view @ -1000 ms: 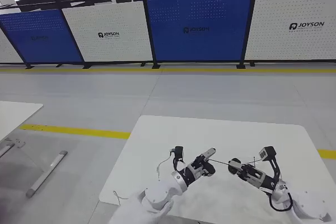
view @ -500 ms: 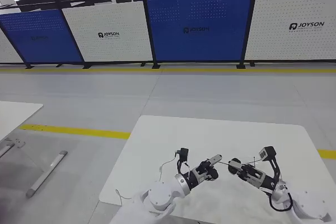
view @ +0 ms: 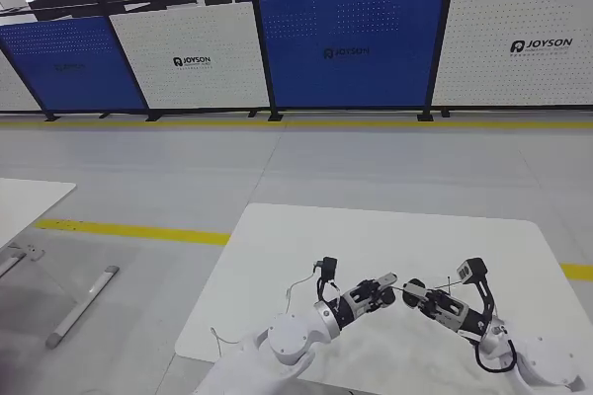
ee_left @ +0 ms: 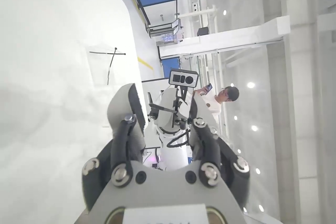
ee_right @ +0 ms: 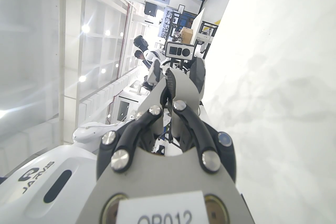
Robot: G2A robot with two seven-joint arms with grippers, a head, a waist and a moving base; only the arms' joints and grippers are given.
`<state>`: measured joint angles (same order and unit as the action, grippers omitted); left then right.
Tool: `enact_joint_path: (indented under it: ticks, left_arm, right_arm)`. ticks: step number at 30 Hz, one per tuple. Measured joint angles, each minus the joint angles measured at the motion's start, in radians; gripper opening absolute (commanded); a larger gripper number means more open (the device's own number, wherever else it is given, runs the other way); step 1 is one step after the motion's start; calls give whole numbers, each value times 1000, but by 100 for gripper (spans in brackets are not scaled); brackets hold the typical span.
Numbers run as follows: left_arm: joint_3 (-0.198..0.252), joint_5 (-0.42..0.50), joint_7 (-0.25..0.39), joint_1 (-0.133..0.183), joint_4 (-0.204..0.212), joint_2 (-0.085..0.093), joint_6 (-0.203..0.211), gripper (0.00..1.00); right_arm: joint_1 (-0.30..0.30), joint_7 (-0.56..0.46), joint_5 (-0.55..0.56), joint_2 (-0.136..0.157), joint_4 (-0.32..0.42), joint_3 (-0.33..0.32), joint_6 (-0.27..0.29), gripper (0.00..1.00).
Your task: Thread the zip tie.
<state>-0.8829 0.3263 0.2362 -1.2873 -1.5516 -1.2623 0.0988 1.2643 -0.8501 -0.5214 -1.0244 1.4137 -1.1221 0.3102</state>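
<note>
One zip tie point(view: 427, 288) points leftward from right pincer point(view: 412, 293).

Top camera sat above both arms, looked down on the white table point(view: 277, 237), hall beyond. Each wrist camera rode close behind its own jaws, faced past them at the opposite arm. All three shared the table.

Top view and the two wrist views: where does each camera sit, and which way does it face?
Top view: above the arms, looking down at the table; left pincer and right pincer show, close together.
Left wrist view: on that wrist, looking past its open pincer at the zip tie.
Right wrist view: on that wrist, looking along its pincer, shut on the zip tie.
Shared: the wrist views face each other.
</note>
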Motion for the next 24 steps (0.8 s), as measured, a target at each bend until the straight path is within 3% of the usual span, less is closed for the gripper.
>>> enact_joint_path:
  ticks: [3,9,13,15,16,18,20,24]
  left_arm:
    - [-4,-17,33,-9,-5,4,21,36]
    - [-13,-31,51,-22,-14,8,34,35]
    - [-14,-32,39,-22,-16,7,35,24]
    - [-13,-30,36,-20,-15,6,34,24]
    - [-13,-31,35,-19,-14,5,35,14]
    - [-10,-35,34,-18,-12,4,38,10]
    - [-9,-34,34,-17,-11,4,41,0]
    - [-7,-35,36,-18,-10,3,49,0]
  right_arm:
    - [0,0,0,0,0,0,0,0]
    - [0,0,0,0,0,0,0,0]
    - [0,0,0,0,0,0,0,0]
    - [0,0,0,0,0,0,0,0]
    - [0,0,0,0,0,0,0,0]
    - [0,0,0,0,0,0,0,0]
    - [0,0,0,0,0,0,0,0]
    - [0,0,0,0,0,0,0,0]
